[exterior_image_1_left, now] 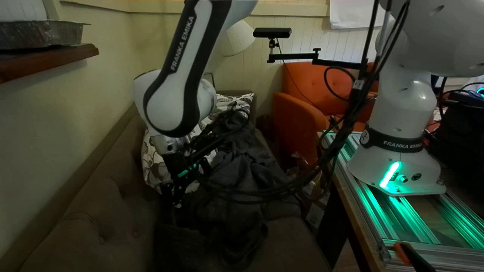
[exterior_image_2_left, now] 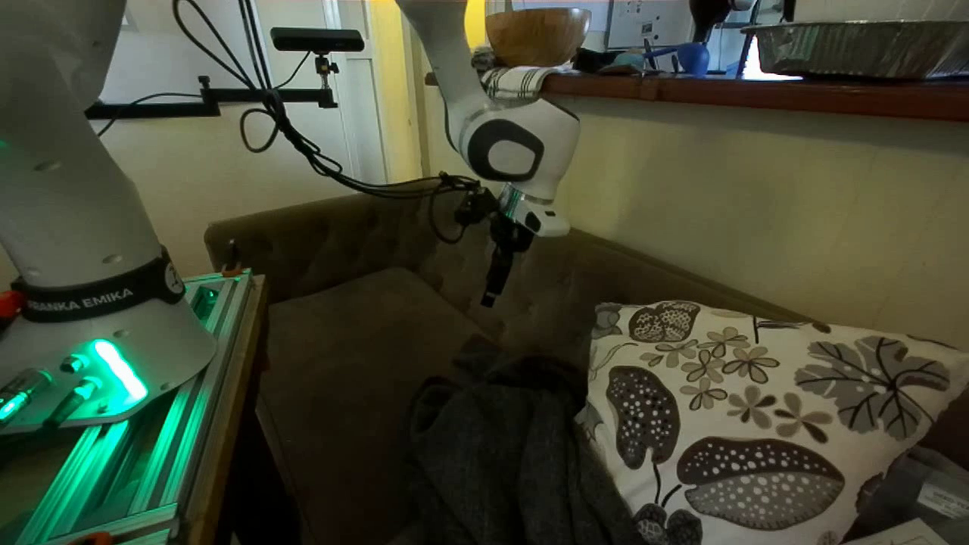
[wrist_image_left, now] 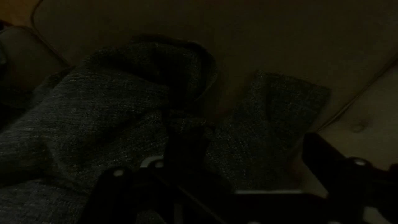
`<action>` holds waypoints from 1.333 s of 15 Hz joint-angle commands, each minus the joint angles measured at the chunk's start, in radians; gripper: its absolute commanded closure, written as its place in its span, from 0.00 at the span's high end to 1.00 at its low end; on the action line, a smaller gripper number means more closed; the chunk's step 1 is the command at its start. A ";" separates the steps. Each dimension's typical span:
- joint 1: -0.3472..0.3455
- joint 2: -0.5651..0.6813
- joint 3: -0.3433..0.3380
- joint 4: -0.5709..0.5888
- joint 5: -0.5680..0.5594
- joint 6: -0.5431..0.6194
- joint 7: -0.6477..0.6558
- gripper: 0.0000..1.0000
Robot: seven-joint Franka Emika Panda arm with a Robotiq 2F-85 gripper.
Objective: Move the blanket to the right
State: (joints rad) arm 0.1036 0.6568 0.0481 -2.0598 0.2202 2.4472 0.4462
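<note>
Blanket (exterior_image_2_left: 515, 454) lies rumpled on the sofa (exterior_image_2_left: 341, 356) near the parted fingers (wrist_image_left: 321, 158).

You have a patterned pillow (exterior_image_2_left: 761, 412) on the tufted sofa (exterior_image_2_left: 356, 341), and a foil tray (exterior_image_2_left: 863, 53) on the wooden ledge (exterior_image_2_left: 719, 97). You see a wooden bowl (exterior_image_2_left: 537, 36) near a checked cloth (exterior_image_2_left: 518, 82), plus an orange armchair (exterior_image_1_left: 300, 109) and a lampshade (exterior_image_1_left: 238, 39) by a paneled wall (exterior_image_1_left: 261, 77).
</note>
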 commanded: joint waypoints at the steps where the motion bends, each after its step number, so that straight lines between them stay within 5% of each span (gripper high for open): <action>1: 0.004 0.157 -0.012 0.155 0.077 -0.006 0.060 1.00; 8: 0.094 0.370 -0.092 0.387 0.031 -0.084 0.250 1.00; 10: 0.073 0.331 -0.073 0.326 0.038 -0.057 0.196 1.00; 20: 0.138 0.458 -0.105 0.517 0.005 -0.164 0.295 1.00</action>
State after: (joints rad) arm 0.2175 1.0455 -0.0416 -1.6426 0.2533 2.3303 0.6787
